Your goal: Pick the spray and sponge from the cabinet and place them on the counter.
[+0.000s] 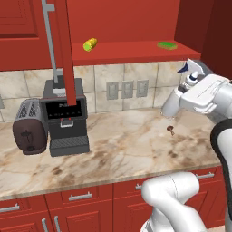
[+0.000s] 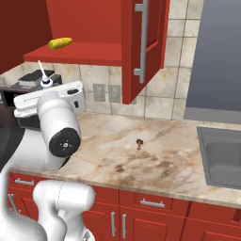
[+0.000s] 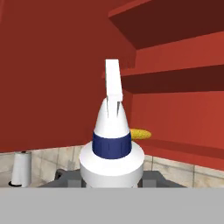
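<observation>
Glossy white rounded arm [image 2: 59, 127] with dark joints

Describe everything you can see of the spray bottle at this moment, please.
The spray bottle is small, white and looks like plastic, with a dark blue collar around its neck and a white trigger nozzle on top. It stands upright in the gripper, which is closed on its upper body, and its base shows below. It is held in the air above the counter, in front of the open cabinet. Nothing else touches it.

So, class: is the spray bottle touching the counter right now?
Apart. The left base view shows the spray bottle held up in the gripper.
</observation>
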You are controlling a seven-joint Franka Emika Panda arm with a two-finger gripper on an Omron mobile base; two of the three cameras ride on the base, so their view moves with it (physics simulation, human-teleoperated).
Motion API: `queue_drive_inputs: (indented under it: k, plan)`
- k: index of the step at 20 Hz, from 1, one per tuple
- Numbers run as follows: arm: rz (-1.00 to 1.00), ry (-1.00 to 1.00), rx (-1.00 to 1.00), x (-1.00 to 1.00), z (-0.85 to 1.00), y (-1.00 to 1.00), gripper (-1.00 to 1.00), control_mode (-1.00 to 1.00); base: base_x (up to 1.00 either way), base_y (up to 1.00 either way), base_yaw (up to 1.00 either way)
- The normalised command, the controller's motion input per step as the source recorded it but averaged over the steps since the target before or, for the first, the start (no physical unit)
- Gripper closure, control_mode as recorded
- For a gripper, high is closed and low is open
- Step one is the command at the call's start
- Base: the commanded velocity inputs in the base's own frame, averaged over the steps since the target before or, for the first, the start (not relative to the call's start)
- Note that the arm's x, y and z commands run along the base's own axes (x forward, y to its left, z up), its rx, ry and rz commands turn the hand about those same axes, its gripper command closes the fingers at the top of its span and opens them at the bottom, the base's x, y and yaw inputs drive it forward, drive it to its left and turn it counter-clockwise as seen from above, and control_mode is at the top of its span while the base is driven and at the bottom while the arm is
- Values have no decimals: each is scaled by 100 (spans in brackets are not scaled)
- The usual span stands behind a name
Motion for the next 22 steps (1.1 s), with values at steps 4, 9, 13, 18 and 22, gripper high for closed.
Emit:
queue_drive_inputs:
  k: [4, 9, 13, 18, 22]
  plan:
    - [6, 0, 0, -39, -16, 0, 100, -100, 0, 0, 0]
    - [6, 0, 0, -34, -27, 0, 100, -100, 0, 0, 0]
    - [4, 0, 0, -17, -39, 0, 100, -100, 0, 0, 0]
    - [1, 0, 0, -1, -43, 0, 100, -100, 0, 0, 0]
    - [0, -4, 0, 0, -51, 11, 100, -100, 0, 0, 0]
